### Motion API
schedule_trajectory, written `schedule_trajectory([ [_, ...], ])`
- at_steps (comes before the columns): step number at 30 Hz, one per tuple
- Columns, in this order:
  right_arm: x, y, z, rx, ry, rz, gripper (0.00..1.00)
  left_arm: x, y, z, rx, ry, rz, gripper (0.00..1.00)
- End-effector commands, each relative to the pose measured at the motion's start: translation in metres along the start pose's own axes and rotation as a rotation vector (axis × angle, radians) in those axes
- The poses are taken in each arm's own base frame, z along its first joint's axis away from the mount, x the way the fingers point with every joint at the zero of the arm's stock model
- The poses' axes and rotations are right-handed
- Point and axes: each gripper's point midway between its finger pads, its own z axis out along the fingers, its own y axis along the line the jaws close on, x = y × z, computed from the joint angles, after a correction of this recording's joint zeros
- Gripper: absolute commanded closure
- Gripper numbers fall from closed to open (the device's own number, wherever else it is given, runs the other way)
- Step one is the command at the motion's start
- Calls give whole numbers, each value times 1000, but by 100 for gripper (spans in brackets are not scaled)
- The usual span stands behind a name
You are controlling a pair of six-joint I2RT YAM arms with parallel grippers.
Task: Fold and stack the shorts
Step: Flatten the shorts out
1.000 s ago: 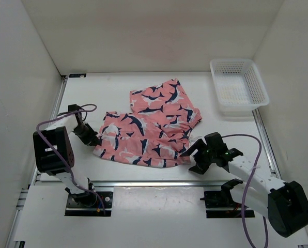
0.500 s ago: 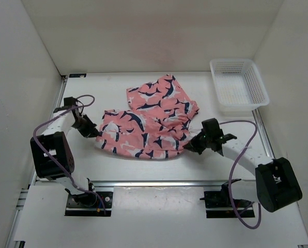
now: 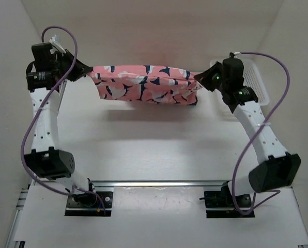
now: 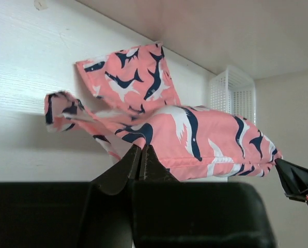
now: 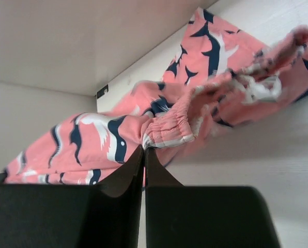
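2 arms stretched tall toward the far edge, left gripper (image 3: 86, 71) near the far-left corner, right gripper (image 3: 200, 82) toward the far-right, each pinched tight on the shorts (image 3: 143, 82)

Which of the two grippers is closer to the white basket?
The right gripper, pinching the shorts at the end beside the basket; the left gripper holds the opposite end, far from it.

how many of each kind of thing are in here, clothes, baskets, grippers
shorts: 1
white mesh basket: 1
grippers: 2, the left gripper and the right gripper, each pinching one end of the shorts
total: 4
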Motion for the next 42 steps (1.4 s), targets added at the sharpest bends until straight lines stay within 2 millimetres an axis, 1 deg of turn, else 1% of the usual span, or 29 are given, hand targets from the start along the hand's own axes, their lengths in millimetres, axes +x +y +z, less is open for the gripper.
schedule_trajectory([
  [1, 18, -37, -25, 127, -33, -157, 100, 17, -8, -38, -18, -17, 31, 90],
  [2, 21, -45, -35, 144, -68, -177, 100, 27, -1, -39, -25, -6, 40, 90],
  [3, 37, -53, -35, 149, -58, -191, 100, 57, 17, -38, -60, 32, 24, 90],
  [4, 70, -93, -33, 226, 2, -187, 100, 74, 31, -36, -100, 52, 14, 90],
  [5, 93, -103, -39, 230, 43, -195, 91, 92, 47, -34, -133, 78, -1, 90],
  [6, 109, -118, -40, 256, 67, -199, 72, 133, 81, -30, -207, 158, -34, 72],
  [7, 142, -157, -43, 338, 127, -178, 53, 152, 100, -28, -255, 196, -53, 54],
  [8, 160, -169, -46, 361, 157, -174, 40, 169, 118, -26, -297, 234, -79, 35],
  [9, 174, -183, -50, 397, 189, -160, 21, 184, 129, -26, -310, 274, -107, 18],
  [10, 185, -199, -55, 439, 212, -137, 19, 209, 143, -26, -333, 335, -137, 15],
  [11, 199, -212, -61, 469, 230, -103, 18, 216, 145, -26, -333, 355, -173, 15],
  [12, 203, -215, -65, 475, 238, -82, 18, 228, 153, -26, -355, 383, -207, 22],
  [14, 203, -215, -70, 466, 225, -56, 21, 235, 154, -26, -360, 398, -236, 40],
  [15, 203, -216, -73, 471, 225, -46, 25, 234, 155, -26, -371, 392, -246, 53],
  [16, 203, -214, -78, 467, 233, -44, 28, 240, 157, -25, -392, 398, -261, 56],
  [18, 196, -207, -78, 456, 221, 0, 36, 248, 166, -23, -436, 416, -265, 56],
  [19, 196, -206, -81, 451, 231, 10, 42, 256, 171, -23, -458, 440, -292, 44],
  [21, 196, -200, -83, 427, 247, 63, 44, 270, 188, -22, -530, 474, -312, 28],
  [22, 200, -193, -85, 398, 281, 99, 44, 271, 192, -21, -551, 476, -324, 19],
  [23, 205, -192, -85, 387, 300, 114, 42, 285, 202, -22, -594, 510, -353, 16],
  [24, 209, -190, -84, 374, 314, 138, 39, 290, 209, -23, -621, 519, -353, 13],
  [25, 209, -186, -83, 356, 322, 158, 29, 294, 214, -24, -650, 522, -370, 13],
  [27, 218, -182, -82, 329, 366, 183, 22, 307, 226, -26, -708, 555, -391, 13],
  [29, 224, -187, -79, 343, 385, 196, 15, 314, 233, -25, -742, 580, -385, 13],
  [33, 228, -188, -66, 349, 407, 221, 14, 329, 244, -21, -811, 639, -396, 13],
  [37, 232, -194, -52, 373, 415, 240, 14, 336, 250, -12, -839, 642, -390, 14],
  [39, 238, -202, -44, 396, 427, 241, 14, 336, 252, -2, -832, 641, -380, 22],
  [41, 235, -197, -36, 389, 426, 232, 15, 330, 253, 5, -837, 633, -374, 32],
  [42, 233, -204, -31, 414, 421, 220, 15, 328, 255, 7, -848, 627, -367, 50],
])
